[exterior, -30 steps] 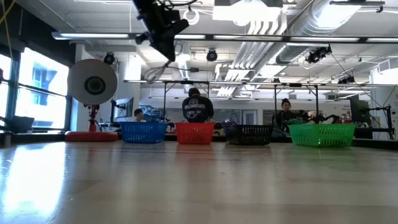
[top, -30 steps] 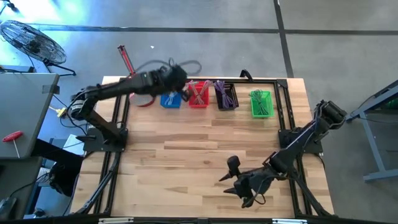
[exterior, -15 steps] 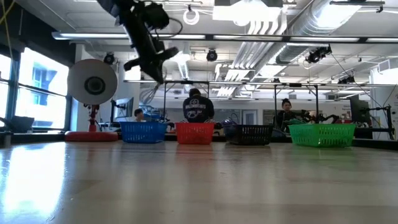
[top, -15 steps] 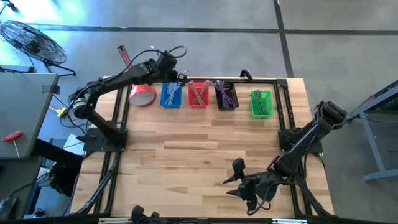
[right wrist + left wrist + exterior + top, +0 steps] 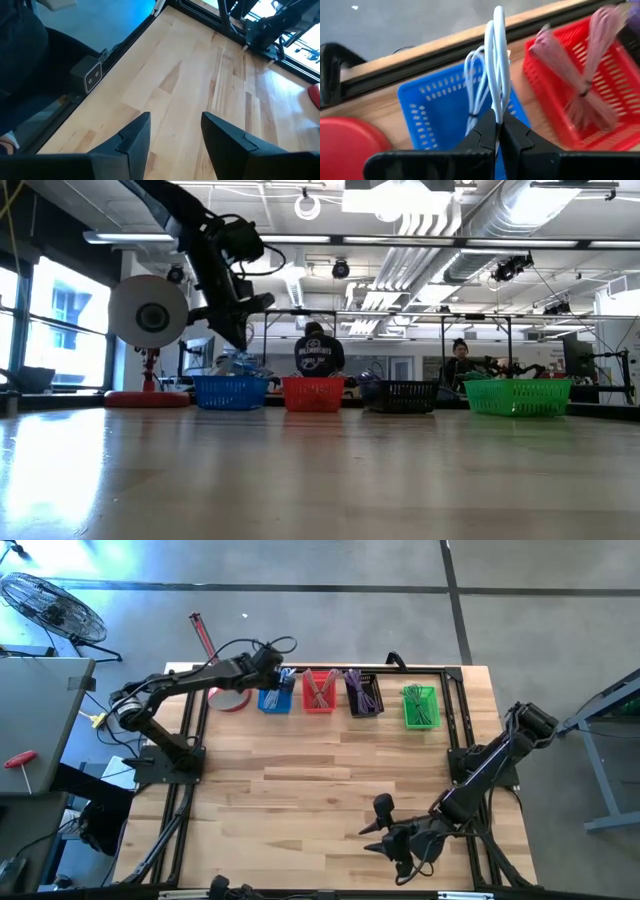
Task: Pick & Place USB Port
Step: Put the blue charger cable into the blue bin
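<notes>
A bundle of white cable (image 5: 494,65) hangs in loops from my left gripper (image 5: 498,117), which is shut on it above the blue basket (image 5: 432,102). In the high view my left gripper (image 5: 283,681) hangs over the blue basket (image 5: 273,700) at the table's far edge. The low view shows it (image 5: 240,340) a little above that basket (image 5: 231,391). My right gripper (image 5: 175,120) is open and holds nothing. It stands over bare wood near the table's near right corner (image 5: 378,832). My left gripper pinches the white cable bundle between its two fingertips (image 5: 487,127), several strands together, at the bundle's end nearest the fingers (image 5: 496,107). The fingers slant down from the table's left. The bundle sticks out past the fingertips, lifted clear above the blue basket.
A red basket (image 5: 318,692) with a pink cable bundle (image 5: 580,85), a dark basket (image 5: 364,695) and a green basket (image 5: 420,707) stand in a row right of the blue one. A red disc (image 5: 228,698) lies to its left. The table's middle is bare wood.
My left gripper has shifted a little toward the table's left. It has come down over the blue basket, rolling as it went, and stays shut on the white cable.
</notes>
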`<state>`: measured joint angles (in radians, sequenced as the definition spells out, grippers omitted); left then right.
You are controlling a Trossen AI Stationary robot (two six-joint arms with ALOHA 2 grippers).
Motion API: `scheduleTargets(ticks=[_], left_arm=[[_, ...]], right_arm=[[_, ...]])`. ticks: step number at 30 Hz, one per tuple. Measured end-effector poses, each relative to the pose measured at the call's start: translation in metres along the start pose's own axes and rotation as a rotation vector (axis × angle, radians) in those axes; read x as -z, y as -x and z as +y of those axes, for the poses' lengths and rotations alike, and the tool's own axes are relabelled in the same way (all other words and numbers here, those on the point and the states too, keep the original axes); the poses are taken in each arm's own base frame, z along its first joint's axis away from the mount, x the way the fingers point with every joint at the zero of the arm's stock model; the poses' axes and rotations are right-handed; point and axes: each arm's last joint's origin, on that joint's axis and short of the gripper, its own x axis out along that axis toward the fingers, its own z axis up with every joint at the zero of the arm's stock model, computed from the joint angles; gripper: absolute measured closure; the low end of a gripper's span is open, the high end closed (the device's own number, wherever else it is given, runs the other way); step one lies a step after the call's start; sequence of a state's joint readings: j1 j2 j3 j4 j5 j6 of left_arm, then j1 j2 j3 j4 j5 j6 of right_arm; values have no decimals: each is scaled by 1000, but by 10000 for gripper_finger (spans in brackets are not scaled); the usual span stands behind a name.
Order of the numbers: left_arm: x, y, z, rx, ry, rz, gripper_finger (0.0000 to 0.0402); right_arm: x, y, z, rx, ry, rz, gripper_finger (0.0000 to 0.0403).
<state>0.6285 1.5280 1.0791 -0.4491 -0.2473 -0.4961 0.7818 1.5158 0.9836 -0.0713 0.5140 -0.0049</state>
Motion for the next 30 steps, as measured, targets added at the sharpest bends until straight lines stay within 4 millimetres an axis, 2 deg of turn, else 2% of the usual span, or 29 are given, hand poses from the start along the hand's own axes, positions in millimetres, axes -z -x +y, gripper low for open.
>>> scheduleTargets(ticks=[4, 12, 20, 30], left_arm=[[9, -6, 4, -39, -26, 14, 402], [9, -8, 4, -38, -19, -16, 402], [16, -19, 3, -33, -55, 48, 401], [18, -27, 4, -85, -124, 46, 360]], right_arm=[[0, 0, -1, 0, 18, 1, 234], [1, -1, -1, -2, 52, 12, 238], [4, -1, -1, 1, 64, 34, 237], [4, 0, -1, 1, 68, 40, 237]])
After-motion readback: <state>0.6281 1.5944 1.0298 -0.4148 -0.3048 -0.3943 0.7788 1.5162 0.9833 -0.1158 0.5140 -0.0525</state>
